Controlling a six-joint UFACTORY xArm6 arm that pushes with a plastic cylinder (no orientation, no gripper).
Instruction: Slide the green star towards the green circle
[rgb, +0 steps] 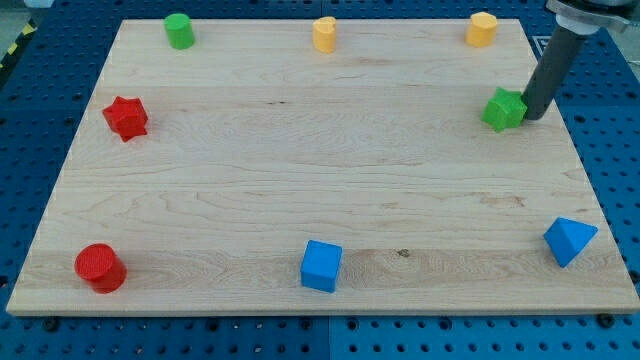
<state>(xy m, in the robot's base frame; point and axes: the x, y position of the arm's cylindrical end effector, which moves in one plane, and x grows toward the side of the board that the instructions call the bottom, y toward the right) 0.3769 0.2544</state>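
My tip (531, 115) sits at the view's right, just right of the green star (504, 109), touching it or nearly so; can't tell for sure. No gripper here, just the bare rod, so nothing opens or closes and nothing is held; it can only push.

The green star is near the board's right edge, upper part. The green circle (179, 30) is at the top left corner, well apart, almost the whole board away.

My judgement: the push has barely started. The tip is on the correct side, but the target lies left and slightly toward the top, so I'd contact the star a little below its centre on the right side and keep the line through its middle so it doesn't spin off. Points of the star may make it rotate; correct early.

The path runs below the yellow blocks (325, 34) (481, 29) at the top edge; stay clear. The red star (126, 118) sits left, below the line.

No containers in view; only the wooden board (300, 190).
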